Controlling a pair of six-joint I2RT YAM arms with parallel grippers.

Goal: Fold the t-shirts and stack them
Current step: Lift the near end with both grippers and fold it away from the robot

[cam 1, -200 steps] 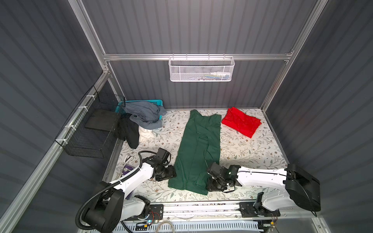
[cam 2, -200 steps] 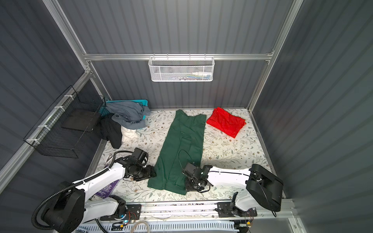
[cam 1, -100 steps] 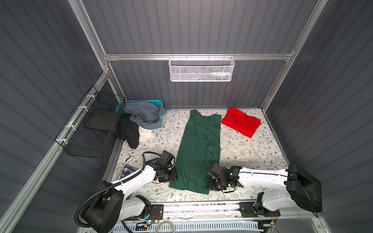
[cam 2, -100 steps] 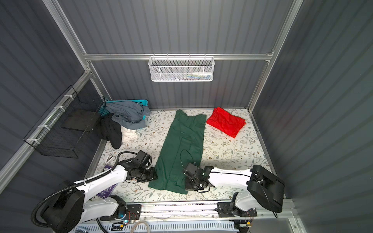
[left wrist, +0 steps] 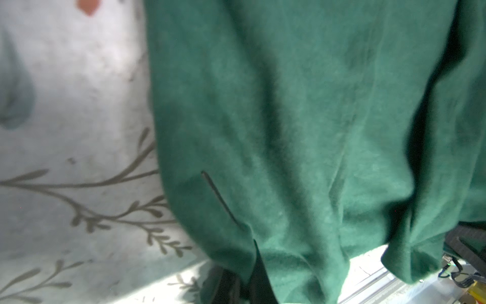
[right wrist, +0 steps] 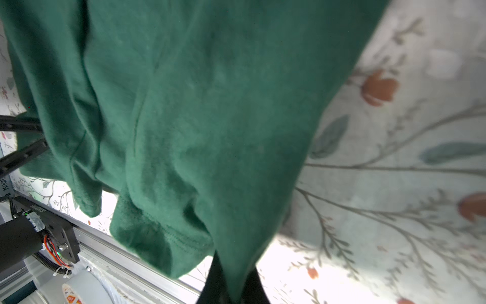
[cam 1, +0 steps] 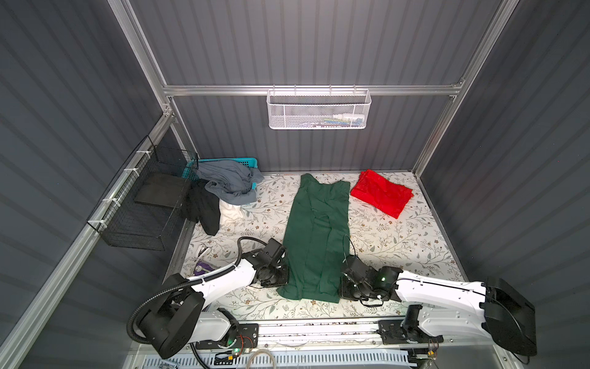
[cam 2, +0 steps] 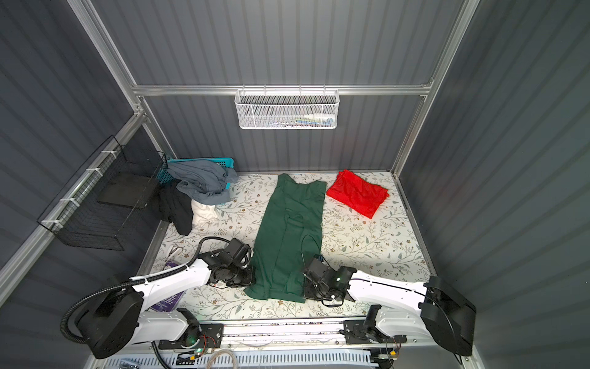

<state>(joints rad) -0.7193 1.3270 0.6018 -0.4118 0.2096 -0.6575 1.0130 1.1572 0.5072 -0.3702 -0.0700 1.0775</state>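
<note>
The left fingers [left wrist: 259,284] and right fingers [right wrist: 214,284] had just clamped onto the hem of the dark green cotton t-shirt [cam 1: 314,242] lying between them on the floral-patterned table [cam 1: 383,242] — ready for folding.

The tabletop [cam 1: 399,236] wears a pale cover printed with leafy sprigs and small flowers. A green shirt [cam 1: 314,236], folded into a long strip, lies flat down its middle, from back edge almost to front edge. Right of the green shirt's far end, just apart from it, lies a folded red shirt [cam 1: 381,193]. Left of that far end stands a teal basket [cam 1: 245,160] with a grey garment [cam 1: 228,180] spilling out, a black garment [cam 1: 204,207] and a white cloth [cam 1: 230,212] beside it. Left of the green shirt's near end lies a purple item [cam 1: 201,267].
</note>
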